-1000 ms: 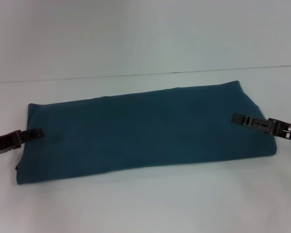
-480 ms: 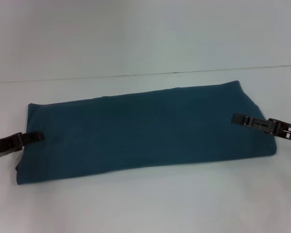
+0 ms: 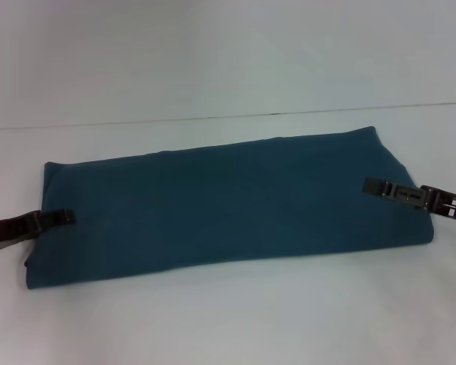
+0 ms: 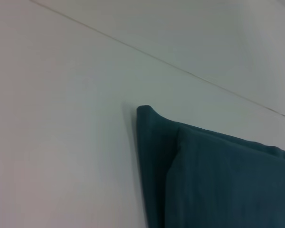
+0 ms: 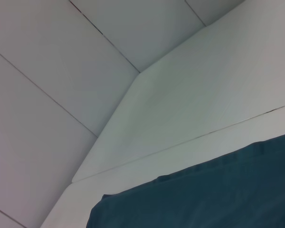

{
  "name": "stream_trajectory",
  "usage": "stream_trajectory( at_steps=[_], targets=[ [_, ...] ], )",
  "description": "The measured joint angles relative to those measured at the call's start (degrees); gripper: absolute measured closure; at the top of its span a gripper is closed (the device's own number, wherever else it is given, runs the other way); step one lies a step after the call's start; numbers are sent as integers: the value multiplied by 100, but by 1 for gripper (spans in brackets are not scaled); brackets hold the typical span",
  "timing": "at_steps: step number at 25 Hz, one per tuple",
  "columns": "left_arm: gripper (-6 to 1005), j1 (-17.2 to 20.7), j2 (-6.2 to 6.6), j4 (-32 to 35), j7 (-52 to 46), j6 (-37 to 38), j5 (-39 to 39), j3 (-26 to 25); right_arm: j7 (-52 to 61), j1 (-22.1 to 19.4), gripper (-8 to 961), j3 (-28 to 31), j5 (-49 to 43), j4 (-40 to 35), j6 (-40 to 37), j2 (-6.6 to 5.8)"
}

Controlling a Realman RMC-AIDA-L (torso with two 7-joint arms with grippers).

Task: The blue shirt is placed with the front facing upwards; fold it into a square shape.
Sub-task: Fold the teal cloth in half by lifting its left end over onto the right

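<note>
The dark teal-blue cotton shirt (image 3: 224,205) lies folded into a long band across the white table (image 3: 228,319). The left gripper (image 3: 61,217) reaches in low from 9 o'clock over its left end, the right gripper (image 3: 374,185) from 3 o'clock over its right end. I cannot tell whether either set of jaws is apart or together.

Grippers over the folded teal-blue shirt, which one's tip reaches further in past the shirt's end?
The right gripper: its tip lies well inside the right end of the folded teal-blue shirt, while the left gripper only just overlaps the left end.
</note>
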Motion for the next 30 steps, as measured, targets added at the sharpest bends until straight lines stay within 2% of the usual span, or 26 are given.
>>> stream_trajectory(
  at_steps=[12, 22, 24, 26, 30],
  targets=[
    [151, -159, 2, -152, -2, 84, 1, 201, 0, 0, 118, 0, 0, 0, 0, -12],
    [166, -359, -65, -81, -134, 384, -167, 160, 0, 0, 118, 0, 0, 0, -1, -16],
    [169, -349, -44, -57, -217, 420, -296, 160, 0, -6, 118, 0, 0, 0, -10, -16],
    [172, -373, 32, -133, -287, 483, -301, 205, 0, -15, 118, 0, 5, 0, -20, -16],
    [405, -369, 57, -138, -303, 506, -302, 208, 6, -18, 117, 4, 15, 5, -5, -16]
  ],
)
